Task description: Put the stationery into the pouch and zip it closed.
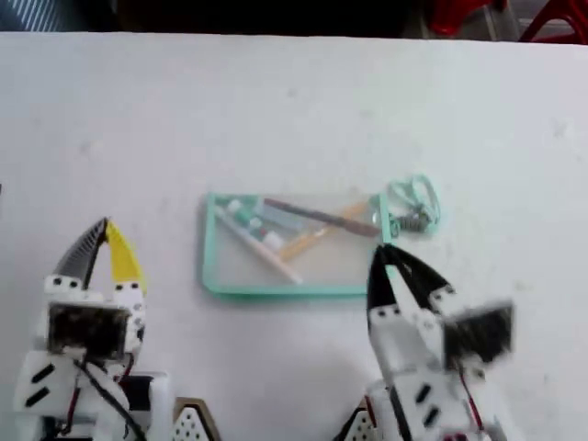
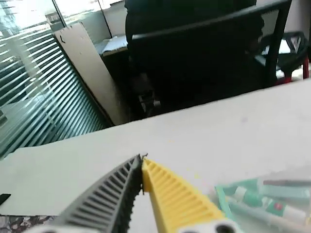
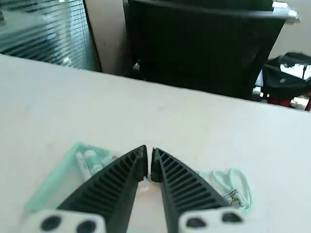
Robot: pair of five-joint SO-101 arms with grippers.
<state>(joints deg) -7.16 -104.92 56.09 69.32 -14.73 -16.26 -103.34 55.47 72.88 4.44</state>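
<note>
In the high view the pouch [image 1: 276, 292] lies flat on the table [image 1: 276, 110] with its long axis running across, side to side in front of both arms. The stationery [image 1: 276, 234] is already inside it, lying slantwise. Its cord loop [image 1: 413, 204] trails off the end nearest the right gripper [image 1: 378, 254]. That claw is shut with nothing in it, its tips at the pouch's near corner on that end, so the loop sits just ahead of the tips and a little outward. The left gripper [image 1: 106, 223] is also pressed shut and empty, standing well apart from the pouch's other end, which makes the right arm plainly the nearer one for the zip. In the left wrist view the left gripper [image 2: 142, 165] shows its grey and yellow fingers meeting at the tips over bare table, while the pouch [image 2: 221, 194] and the stationery [image 2: 272, 204] inside it lie off to the yellow finger's side, not ahead of the claw. In the right wrist view the right gripper [image 3: 149, 156] has its black fingers all but touching (a thin slit between them, nothing held). The pouch [image 3: 53, 177] stretches away to one side beneath them with stationery [image 3: 87, 162] visible through it, and the cord loop [image 3: 235, 187] lies just to the other side. Whether the zip is already drawn across is hard to make out, though the loop probably marks the pull end.
</note>
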